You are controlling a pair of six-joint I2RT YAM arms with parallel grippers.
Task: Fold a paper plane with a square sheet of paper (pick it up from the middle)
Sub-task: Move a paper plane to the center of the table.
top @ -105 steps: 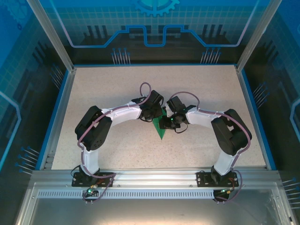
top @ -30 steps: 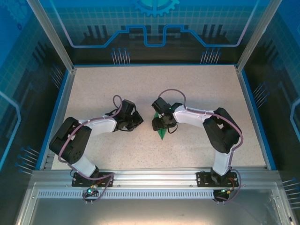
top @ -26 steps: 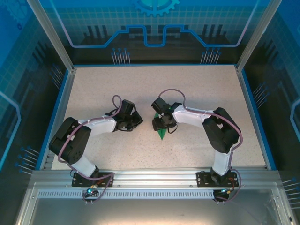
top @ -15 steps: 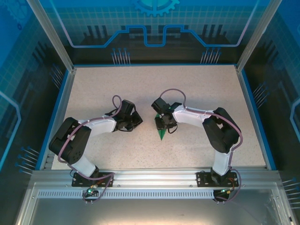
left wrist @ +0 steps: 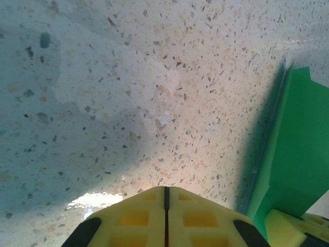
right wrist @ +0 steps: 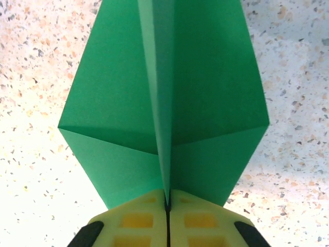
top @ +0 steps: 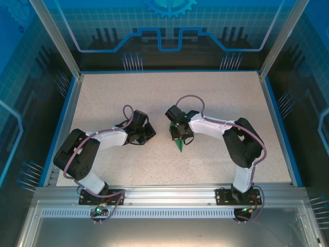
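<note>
Right pincer (right wrist: 167,203) clamped on raised centre crease of paper plane (right wrist: 211,92) lying at table (top: 231,92) centre, left pincer (left wrist: 165,198) closed empty just left of centre; likely final pickup step, next: straight lift without crushing wings.

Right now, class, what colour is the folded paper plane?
The paper plane is plain green, clearest in the right wrist view.

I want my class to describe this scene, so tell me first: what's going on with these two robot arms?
The right gripper is shut on the raised centre fold of a green paper plane, whose wings spread over the speckled table. The left gripper is shut too, holding nothing, off to the left of the plane. The dart shape looks largely formed.
</note>
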